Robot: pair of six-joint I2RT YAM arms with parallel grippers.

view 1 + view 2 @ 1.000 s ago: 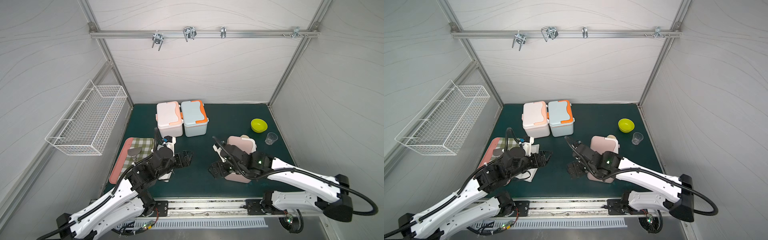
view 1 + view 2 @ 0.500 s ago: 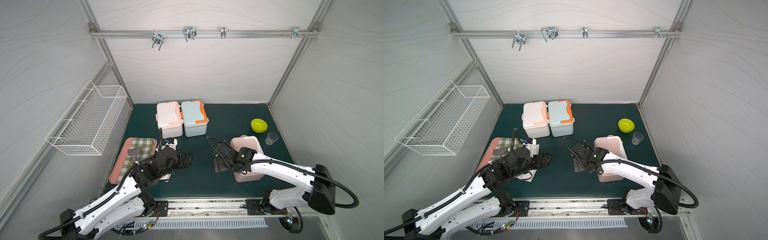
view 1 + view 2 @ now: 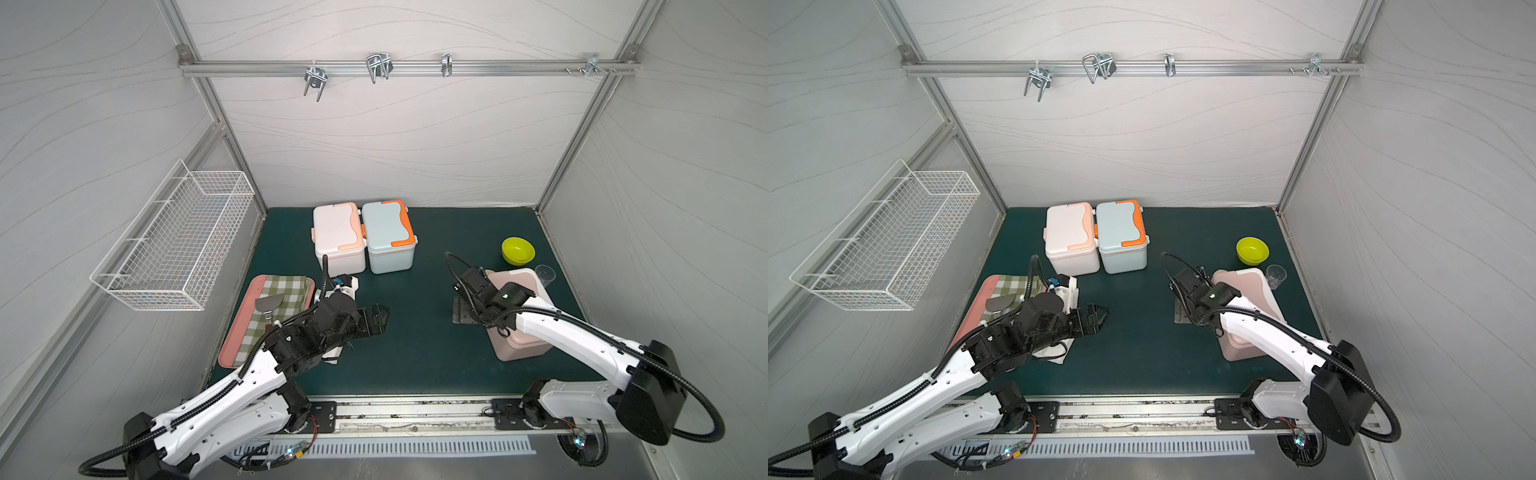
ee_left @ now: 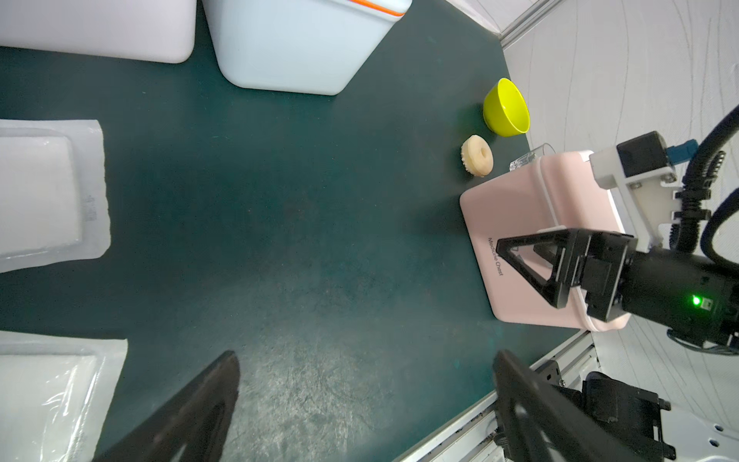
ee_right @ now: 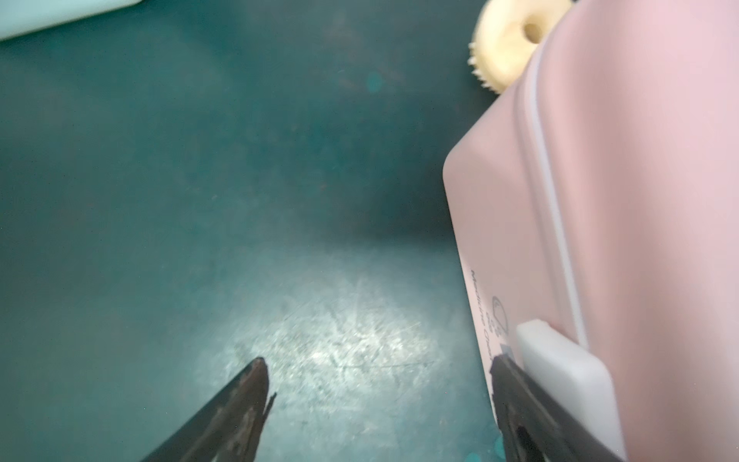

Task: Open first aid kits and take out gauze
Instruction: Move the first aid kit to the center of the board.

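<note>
Three first aid kits stand with lids shut: white with peach trim (image 3: pixel 337 232), pale blue with orange trim (image 3: pixel 386 232), and dusty pink (image 3: pixel 519 282), also in the left wrist view (image 4: pixel 520 208). My right gripper (image 5: pixel 378 360) is open at the pink kit's front face, low over the mat. One of its fingers (image 5: pixel 516 392) touches the lower edge of the white clasp (image 5: pixel 560 360). My left gripper (image 4: pixel 366 356) hovers open and empty over the bare mat. Two gauze pouches (image 4: pixel 44 192) (image 4: pixel 52 400) lie beside it, partly under the left arm.
A yellow-green bowl (image 3: pixel 518 250) and a clear cup (image 3: pixel 545 275) stand behind the pink kit, with a cream ring (image 4: pixel 476 155) on the mat beside it. A pink tray (image 3: pixel 232 349) with checked cloth lies at the left. A wire basket (image 3: pixel 174 237) hangs on the left wall.
My right gripper has moved away from the front edge and rightward up to the pink kit's clasp, its jaws narrowing slightly. The left arm has barely shifted.
</note>
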